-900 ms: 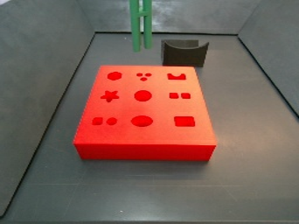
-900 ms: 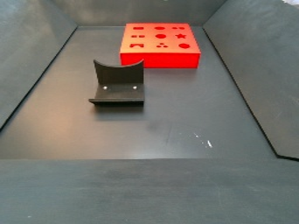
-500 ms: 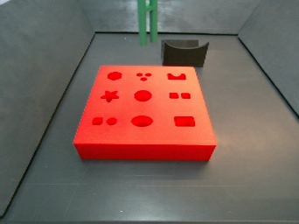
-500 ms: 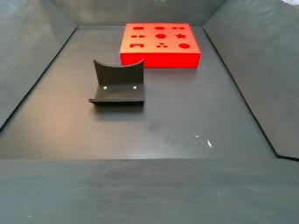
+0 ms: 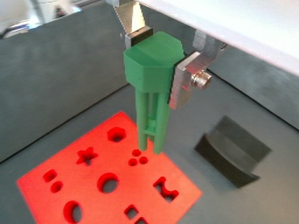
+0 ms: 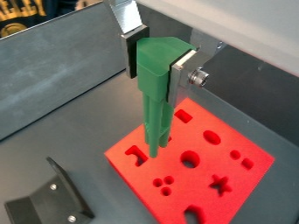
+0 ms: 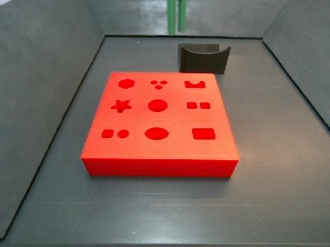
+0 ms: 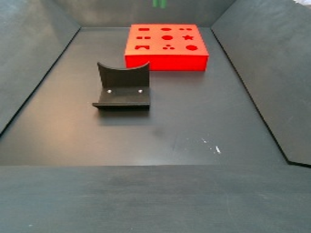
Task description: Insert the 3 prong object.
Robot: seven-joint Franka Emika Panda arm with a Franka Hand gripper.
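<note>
Gripper point(image 5: 159, 54) hangs above the red block point(image 7: 160, 125), its silver fingers point(image 6: 126, 21) clamped on the head of the 3 prong object point(image 6: 158, 96), whose rods point down over the block in both wrist views. Nearby stands the fixture point(image 8: 123, 87).
</note>
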